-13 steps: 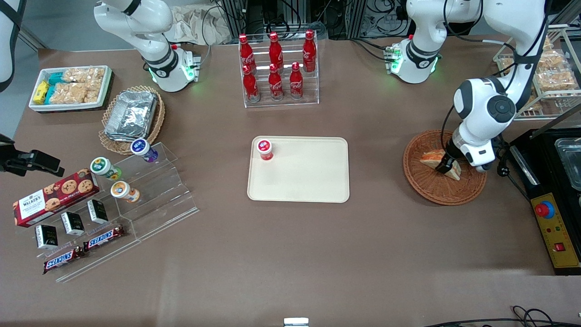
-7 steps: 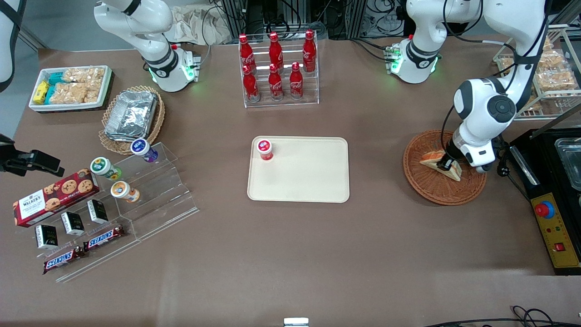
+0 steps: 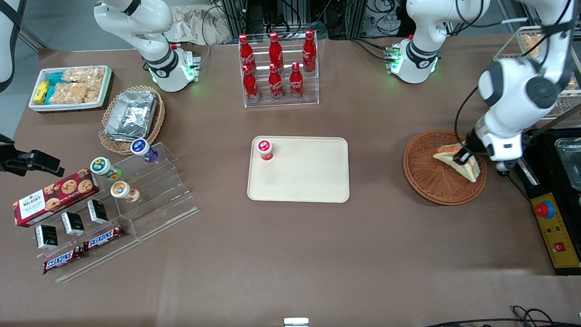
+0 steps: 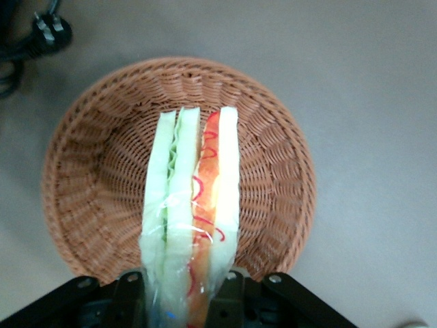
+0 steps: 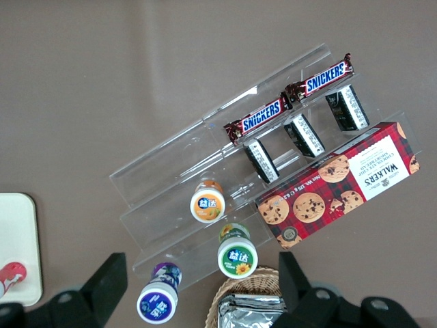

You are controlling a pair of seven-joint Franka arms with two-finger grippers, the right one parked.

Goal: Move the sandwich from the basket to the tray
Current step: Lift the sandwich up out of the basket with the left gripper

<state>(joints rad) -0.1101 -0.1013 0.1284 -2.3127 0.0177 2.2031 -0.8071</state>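
My left gripper (image 3: 463,156) is shut on the sandwich (image 3: 456,158), a plastic-wrapped wedge of white bread with orange-red and green filling. It hangs lifted above the round reddish-brown wicker basket (image 3: 429,179), over the part toward the working arm's end. In the left wrist view the sandwich (image 4: 191,205) is pinched between my two fingers (image 4: 229,301), its cut edge facing the camera, with the basket (image 4: 89,171) well below. The cream tray (image 3: 308,177) lies at the table's middle, toward the parked arm from the basket.
A small red-capped bottle (image 3: 264,149) stands on the tray's corner. A rack of red cola bottles (image 3: 277,68) stands farther from the front camera than the tray. A black appliance with a red button (image 3: 551,218) sits beside the basket. A wire rack of bagged snacks (image 3: 563,91) stands nearby.
My gripper has risen out of the basket with the sandwich in it and shifted toward the working arm's end; the sandwich no longer rests on the basket floor.
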